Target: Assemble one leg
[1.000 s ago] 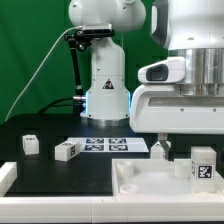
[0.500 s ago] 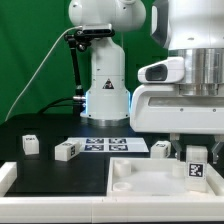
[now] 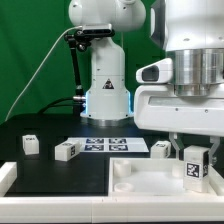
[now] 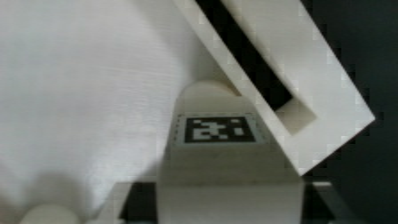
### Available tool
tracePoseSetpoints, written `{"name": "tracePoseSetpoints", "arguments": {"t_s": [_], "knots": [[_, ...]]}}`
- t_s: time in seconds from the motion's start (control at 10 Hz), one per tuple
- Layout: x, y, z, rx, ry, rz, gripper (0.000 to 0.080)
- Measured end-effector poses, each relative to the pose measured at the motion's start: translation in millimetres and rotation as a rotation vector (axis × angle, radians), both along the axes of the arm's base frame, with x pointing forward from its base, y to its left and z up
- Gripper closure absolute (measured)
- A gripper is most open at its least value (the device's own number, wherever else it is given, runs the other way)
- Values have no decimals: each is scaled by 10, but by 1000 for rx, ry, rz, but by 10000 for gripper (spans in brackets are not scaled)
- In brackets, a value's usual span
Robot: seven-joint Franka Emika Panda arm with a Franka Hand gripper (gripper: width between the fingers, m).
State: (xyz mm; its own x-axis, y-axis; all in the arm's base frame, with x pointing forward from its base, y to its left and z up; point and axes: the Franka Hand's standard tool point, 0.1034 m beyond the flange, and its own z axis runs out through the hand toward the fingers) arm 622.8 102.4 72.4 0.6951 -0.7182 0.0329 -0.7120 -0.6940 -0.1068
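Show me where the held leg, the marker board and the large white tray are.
held leg (image 3: 196,165): exterior view, on its tagged front face.
marker board (image 3: 105,145): exterior view, on a tag near its middle.
large white tray (image 3: 150,184): exterior view, on its bare floor.

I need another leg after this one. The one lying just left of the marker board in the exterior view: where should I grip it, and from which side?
Probably from straight above, closing the gripper across the two long sides of that leg. It lies flat on the black table, with its back end at the marker board's edge but apart from the other small leg, so both sides look free.
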Motion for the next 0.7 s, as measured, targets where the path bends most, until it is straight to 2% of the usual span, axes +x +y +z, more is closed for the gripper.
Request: {"name": "tracePoseSetpoints", "arguments": {"t_s": [0.7], "knots": [[-21,18,-6,108,46,-791,508]]}}
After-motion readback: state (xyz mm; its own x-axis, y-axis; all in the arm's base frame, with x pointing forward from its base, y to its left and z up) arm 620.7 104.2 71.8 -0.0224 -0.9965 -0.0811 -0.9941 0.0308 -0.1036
